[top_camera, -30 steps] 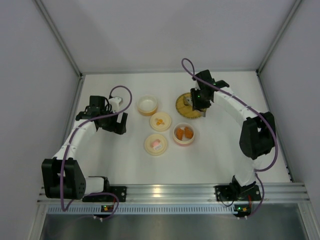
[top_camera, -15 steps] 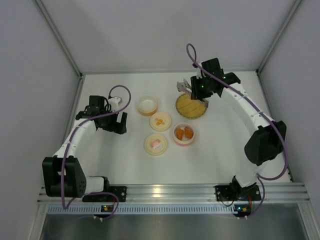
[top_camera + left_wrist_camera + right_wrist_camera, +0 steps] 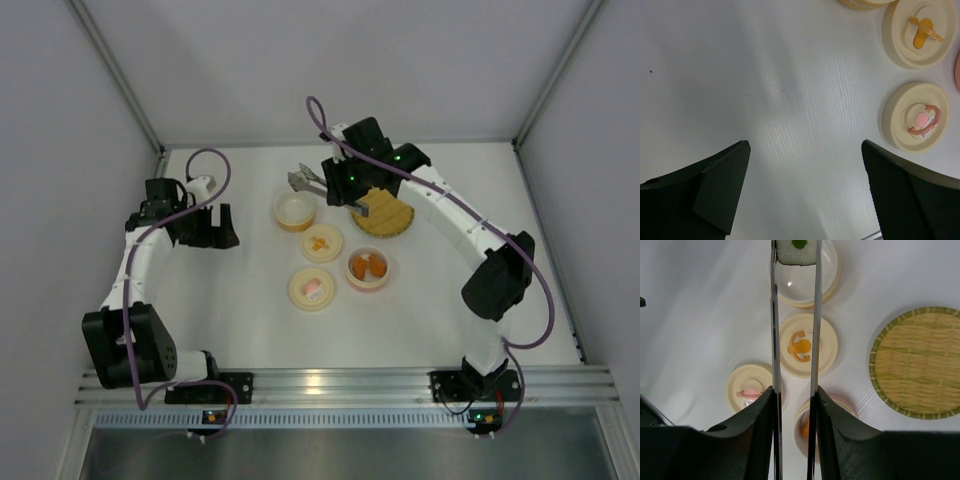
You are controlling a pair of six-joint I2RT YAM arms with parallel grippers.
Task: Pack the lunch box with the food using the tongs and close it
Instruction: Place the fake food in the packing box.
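Top external: right tool (image 3: 335, 180) clenched on slim grey metal V-shaped tongs (image 3: 303, 180); tong tips above round cream bowl (image 3: 296, 211). Round woven straw plate (image 3: 388, 214) just beside right tool. Small orange chunks (image 3: 368, 265) in pink-rimmed bowl (image 3: 349, 270). Left tool (image 3: 208, 230) well apart, over white surface (image 3: 250, 330).

Left wrist: left tool released, jaws wide apart above surface; two round cream lids (image 3: 915, 117) at right.

Right wrist: tongs pinch tiny white-and-dark cube (image 3: 796, 251) above cream bowl; tool fingers (image 3: 760, 420) squeeze both tong arms.

Straw-yellow woven plate (image 3: 912, 362), green rim, orange-marked cream lid (image 3: 827, 347), pink-marked cream lid (image 3: 747, 382), white green-centred cube (image 3: 796, 252), silvery tongs (image 3: 774, 340)
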